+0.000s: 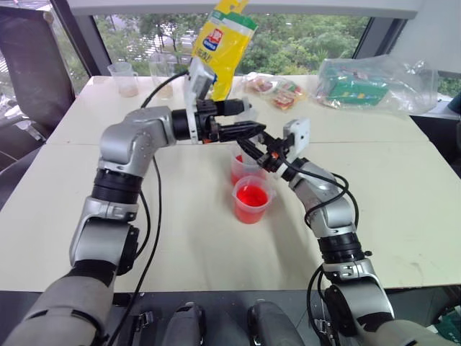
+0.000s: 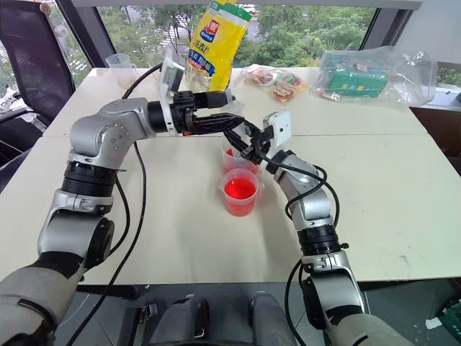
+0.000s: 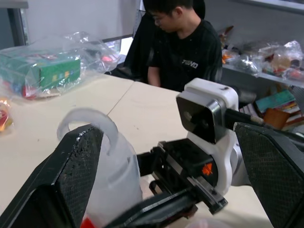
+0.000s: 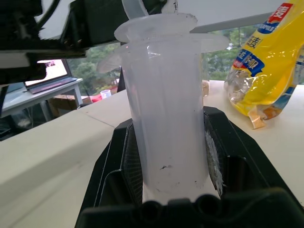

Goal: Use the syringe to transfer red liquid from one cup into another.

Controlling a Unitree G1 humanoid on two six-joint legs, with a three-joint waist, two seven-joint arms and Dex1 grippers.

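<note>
Syringe (image 4: 166,118) clamped in right hand (image 1: 261,153) above cups (image 1: 251,200); left hand (image 1: 245,119) spread wide.

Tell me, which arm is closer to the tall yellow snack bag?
The left. Its gripper hangs just in front of the yellow snack bag; the right gripper, holding the clear plastic syringe, sits lower, nearer the red-filled cups.

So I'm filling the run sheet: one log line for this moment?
right gripper: shut on syringe | left gripper: open at plunger ring | syringe above far cup | near cup: red liquid
</note>
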